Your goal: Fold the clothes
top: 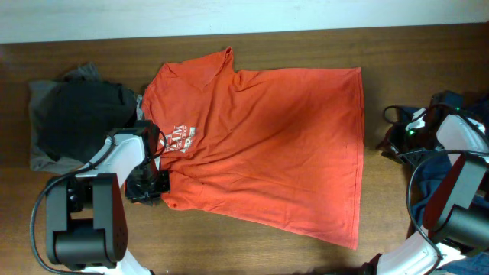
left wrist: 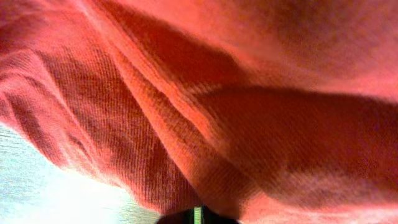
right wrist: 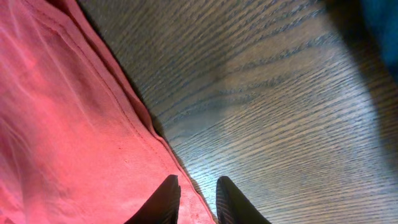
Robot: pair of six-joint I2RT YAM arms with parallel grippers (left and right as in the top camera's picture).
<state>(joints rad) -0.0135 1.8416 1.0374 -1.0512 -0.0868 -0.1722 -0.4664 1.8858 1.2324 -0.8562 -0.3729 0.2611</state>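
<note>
At the far left a dark pile of black and grey garments [top: 76, 114] sits stacked on the counter [top: 252, 252], well outside our left jaws. Those left jaws are pressed together, seemingly pinching the near sleeve edge of the orange T-shirt [top: 267, 145], whose cloth bunches right against them. The shirt lies spread flat between both pairs of jaws, with no fold in it yet. Our right jaws stand slightly spread, the hem [right wrist: 143, 134] lying short of their gap, not pinched as far as we see. Beyond them lies a navy garment [right wrist: 385, 25]. We judge the task partly done: the shirt remains to fold
</note>
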